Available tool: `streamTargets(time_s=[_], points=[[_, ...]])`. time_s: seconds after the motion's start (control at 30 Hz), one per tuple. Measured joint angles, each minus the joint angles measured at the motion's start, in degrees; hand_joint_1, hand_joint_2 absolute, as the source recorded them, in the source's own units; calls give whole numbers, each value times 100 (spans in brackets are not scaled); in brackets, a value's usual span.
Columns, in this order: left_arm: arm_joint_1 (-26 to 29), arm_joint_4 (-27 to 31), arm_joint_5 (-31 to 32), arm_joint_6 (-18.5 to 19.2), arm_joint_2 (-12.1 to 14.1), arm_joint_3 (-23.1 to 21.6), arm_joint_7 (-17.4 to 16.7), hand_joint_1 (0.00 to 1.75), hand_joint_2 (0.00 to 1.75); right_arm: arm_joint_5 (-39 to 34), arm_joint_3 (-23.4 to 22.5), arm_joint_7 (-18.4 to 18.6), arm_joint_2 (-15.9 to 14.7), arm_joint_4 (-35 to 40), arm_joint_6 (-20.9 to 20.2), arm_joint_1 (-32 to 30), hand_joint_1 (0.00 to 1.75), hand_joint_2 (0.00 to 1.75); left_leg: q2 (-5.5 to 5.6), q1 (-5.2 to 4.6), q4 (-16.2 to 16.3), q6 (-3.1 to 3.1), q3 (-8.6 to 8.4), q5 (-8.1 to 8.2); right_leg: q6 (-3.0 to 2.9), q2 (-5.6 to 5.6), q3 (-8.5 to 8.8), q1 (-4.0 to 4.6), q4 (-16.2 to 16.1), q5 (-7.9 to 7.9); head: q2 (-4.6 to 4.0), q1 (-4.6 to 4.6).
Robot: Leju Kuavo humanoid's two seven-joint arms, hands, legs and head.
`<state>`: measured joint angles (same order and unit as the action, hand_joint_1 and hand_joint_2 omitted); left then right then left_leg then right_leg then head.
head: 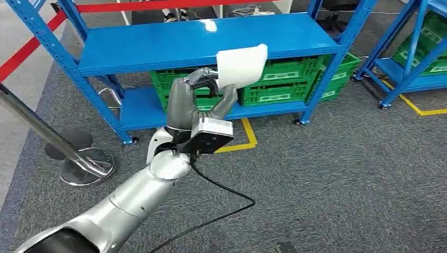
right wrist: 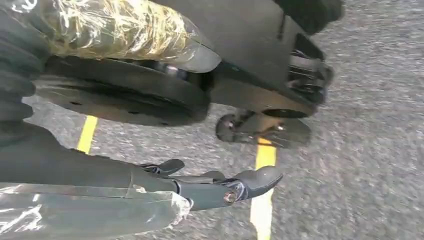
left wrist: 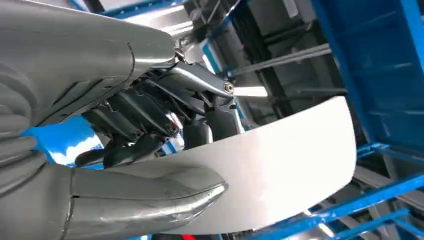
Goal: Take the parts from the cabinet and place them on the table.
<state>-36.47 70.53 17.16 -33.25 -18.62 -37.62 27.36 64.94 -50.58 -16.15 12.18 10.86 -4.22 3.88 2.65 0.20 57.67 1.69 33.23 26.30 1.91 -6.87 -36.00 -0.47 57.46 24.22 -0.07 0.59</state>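
Observation:
My left hand (head: pixel 203 97) is raised in front of the blue cabinet (head: pixel 158 45) and grips a white curved part (head: pixel 241 65) between thumb and fingers. The part sticks up above the hand, level with the cabinet's upper shelf. In the left wrist view the white part (left wrist: pixel 280 165) lies across the dark fingers (left wrist: pixel 145 120) with the grey thumb (left wrist: pixel 150 200) pressed on its near side. My right hand (right wrist: pixel 220 187) hangs low over the grey carpet, fingers stretched out with nothing in them.
Green crates (head: pixel 279 79) fill the cabinet's lower shelf. A second blue rack (head: pixel 416 47) with green crates stands at the right. A chrome barrier post base (head: pixel 87 166) and red tape (head: pixel 31 45) are at the left. Yellow floor lines (head: pixel 248 137) and a black cable (head: pixel 221 195) cross the carpet.

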Motion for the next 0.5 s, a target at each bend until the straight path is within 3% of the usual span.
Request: streamTargets(time_s=[0.03, 0.07, 0.1, 0.17, 0.2, 0.23, 0.3, 0.33, 0.37, 0.4, 0.5], points=[[-18, 0, -13, 22, -22, 0, -32, 175, 175, 0, 0, 2, -2, 0, 0, -3, 0, 175, -108, 27, -44, 22, -24, -30, 15, 183, -62, 12, 60, 73, 0, -20], [-41, 0, -15, 31, -31, -2, -41, 175, 175, 0, -2, 7, -2, 0, 0, 5, 0, 175, -144, 32, -49, 47, -23, -34, 43, 418, -175, 26, 294, 248, 0, -83], [-50, 0, -15, 31, -31, 0, -50, 175, 175, 0, -2, 9, -2, 0, 0, 21, 0, 175, -218, 21, -47, 57, -21, -29, 71, 543, -369, 5, 731, 473, 0, -94], [-41, -2, -22, 31, -9, 0, -72, 175, 175, 2, 0, 9, -2, 0, 4, 25, 0, 175, -375, 0, -43, 66, -15, -24, 111, 644, -766, -17, 1579, 794, 0, -87], [-32, -2, -28, 33, -9, 0, -87, 175, 175, 4, -2, 15, -2, 0, 6, 15, 0, 175, -445, -3, -42, 65, -15, -22, 127, 662, -839, -25, 1739, 796, 0, -90], [-26, 0, -29, 39, -9, -2, -94, 175, 175, 4, -2, 17, -4, 0, 7, 5, 0, 175, -510, -4, -42, 65, -18, -15, 133, 679, -756, -26, 1600, 666, 0, -87], [-29, 0, -29, 40, -14, -2, -113, 175, 175, 4, -2, 22, -20, 0, 2, 10, 0, 175, -632, -5, -37, 43, -37, 8, 117, 789, -231, -24, 635, 196, 0, -87], [-34, 2, -28, 40, -16, -2, -122, 175, 175, 7, -2, 22, -26, 0, 2, 19, 0, 175, -684, -9, -33, 20, -55, 24, 101, 1001, 53, -11, 138, 47, 0, -92], [-38, 13, -28, 42, -14, -2, -133, 175, 175, 18, -2, 28, -29, 0, 0, 42, 0, 175, -726, -67, -30, -6, -47, 40, 51, 1207, 177, 81, 0, 165, 0, -96], [-44, 15, -28, 42, -9, -2, -149, 175, 175, 28, -2, 35, -31, 0, 0, 52, 0, 175, -763, -77, -7, -21, -41, 44, -33, 1085, 143, 54, -17, 116, 0, -76], [-47, 20, 18, 40, -14, -7, -168, 175, 175, 79, -2, 94, -33, 0, 24, 26, 0, 175, -935, -84, -12, -86, -71, 61, -114, 896, 109, 43, -3, 106, 0, -83]])
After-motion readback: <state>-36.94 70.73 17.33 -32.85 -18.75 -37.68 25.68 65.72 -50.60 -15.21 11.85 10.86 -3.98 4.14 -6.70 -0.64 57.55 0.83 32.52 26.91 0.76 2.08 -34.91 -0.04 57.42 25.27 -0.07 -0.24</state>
